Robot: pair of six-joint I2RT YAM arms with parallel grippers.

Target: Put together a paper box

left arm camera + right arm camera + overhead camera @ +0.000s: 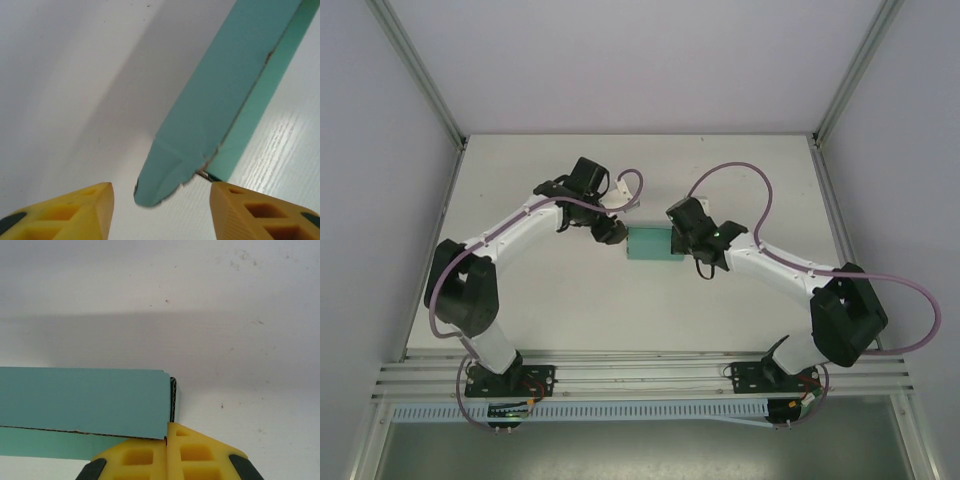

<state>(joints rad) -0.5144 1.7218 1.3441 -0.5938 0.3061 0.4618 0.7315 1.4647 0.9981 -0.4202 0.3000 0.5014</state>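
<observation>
The paper box [653, 244] is a small teal folded box raised above the white table [570, 310] between both grippers. My left gripper [613, 232] is at its left end. In the left wrist view a rounded teal tab [159, 182] sticks out from the box [230, 85] into the gap of the left gripper [161, 189]. The yellow fingers [85, 210] stand apart on either side and neither touches the tab. My right gripper [682, 240] is at the box's right end. In the right wrist view the right gripper [167, 429] is shut, its tips against the near right corner of the box [85, 400].
Grey enclosure walls [380, 200] flank the table on both sides. An aluminium rail [640, 375] carrying both arm bases runs along the near edge. Purple cables [735, 175] loop above each wrist. Bare table lies behind and in front of the box.
</observation>
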